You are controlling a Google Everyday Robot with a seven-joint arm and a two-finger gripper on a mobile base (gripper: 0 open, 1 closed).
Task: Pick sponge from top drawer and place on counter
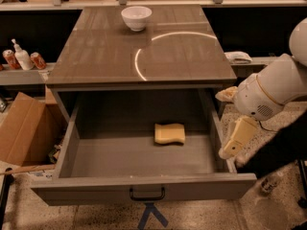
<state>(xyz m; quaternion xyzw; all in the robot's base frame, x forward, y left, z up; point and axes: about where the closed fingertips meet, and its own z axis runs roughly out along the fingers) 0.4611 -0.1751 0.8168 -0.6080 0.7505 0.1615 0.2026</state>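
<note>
While the top drawer [144, 186] stands pulled wide open across the lower half of the frame, the sponge [170, 133] lies flat on its floor, right of centre and towards the back, touching none of the walls. Its pale yellow block shows a wavy edge on the near side. At the right of the frame the robot's white arm [268, 90] reaches in from the edge, and the tool [236, 137] hangs from it pointing downward, just over the drawer's right wall and outside the drawer's inside. It is well apart from the sponge and I see nothing in its hold; it is fully open. Above the drawer the bench [105, 56] is glossy grey-brown, with a bright curved streak of light near its middle. A white bowl [136, 17] sits upright at the far end of it, at the upper centre of the frame. A small black handle [147, 194] is fixed to the drawer's front panel. At the left edge a cardboard box [21, 128] leans beside the drawer, and above it a pale shelf [19, 74] carries two cans and a pump bottle [21, 56].
</note>
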